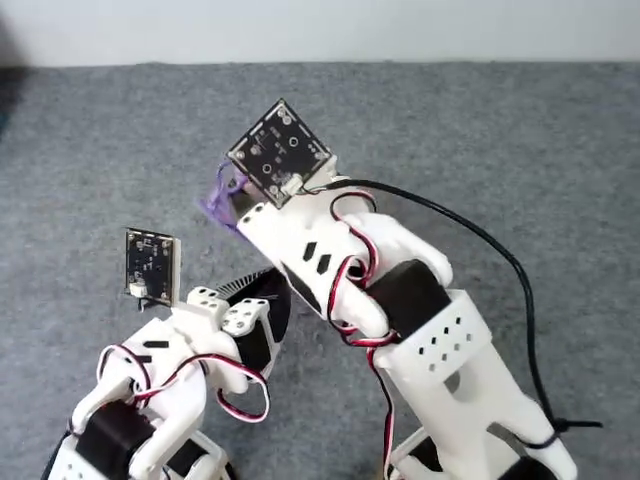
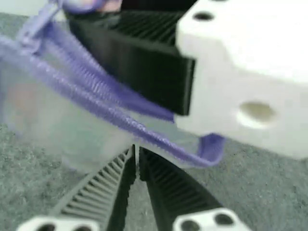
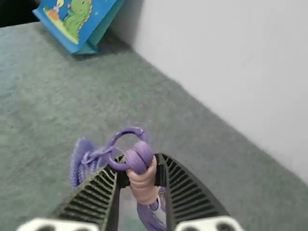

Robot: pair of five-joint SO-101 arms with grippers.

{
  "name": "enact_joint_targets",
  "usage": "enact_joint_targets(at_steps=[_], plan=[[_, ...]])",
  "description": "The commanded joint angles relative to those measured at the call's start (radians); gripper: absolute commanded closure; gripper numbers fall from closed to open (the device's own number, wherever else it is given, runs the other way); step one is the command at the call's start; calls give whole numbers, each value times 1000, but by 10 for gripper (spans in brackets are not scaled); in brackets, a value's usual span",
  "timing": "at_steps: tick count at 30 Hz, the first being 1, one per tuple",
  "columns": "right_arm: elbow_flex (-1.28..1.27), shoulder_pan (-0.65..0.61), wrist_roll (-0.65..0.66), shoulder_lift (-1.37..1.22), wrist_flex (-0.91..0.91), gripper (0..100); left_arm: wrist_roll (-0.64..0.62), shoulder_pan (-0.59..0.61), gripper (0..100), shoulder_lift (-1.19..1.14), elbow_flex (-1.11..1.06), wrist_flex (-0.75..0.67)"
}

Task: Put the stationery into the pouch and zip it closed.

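Observation:
The clear pouch [image 2: 62, 120] with a purple zipper [image 2: 96, 91] hangs well above the grey carpet. My left gripper [image 2: 137, 156] is shut on the pouch just beneath the zipper line. My right gripper [image 3: 139, 178] is shut on the zipper pull [image 3: 137, 159], a purple knob with a ring and a pink charm. In the high view a bit of the purple zipper [image 1: 215, 200] sticks out below the right arm's camera board [image 1: 280, 150]. What lies inside the pouch is too blurred to tell.
A blue box with a green dinosaur picture [image 3: 77, 21] leans against the white wall at the far edge of the carpet. The right arm's white housing [image 2: 250, 62] sits close over the pouch. Grey carpet [image 1: 500, 150] stretches around both arms.

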State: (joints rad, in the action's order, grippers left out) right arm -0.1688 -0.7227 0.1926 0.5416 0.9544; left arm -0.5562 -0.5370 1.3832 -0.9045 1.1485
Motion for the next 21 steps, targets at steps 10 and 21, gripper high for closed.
enact_joint_targets(at_steps=[10, 21], plan=[[55, -18, -57, 68, 266, 991, 48, -3, 979, 11, 245, 313], [55, -13, -57, 90, 331, 991, 138, -3, 742, 11, 340, 586]])
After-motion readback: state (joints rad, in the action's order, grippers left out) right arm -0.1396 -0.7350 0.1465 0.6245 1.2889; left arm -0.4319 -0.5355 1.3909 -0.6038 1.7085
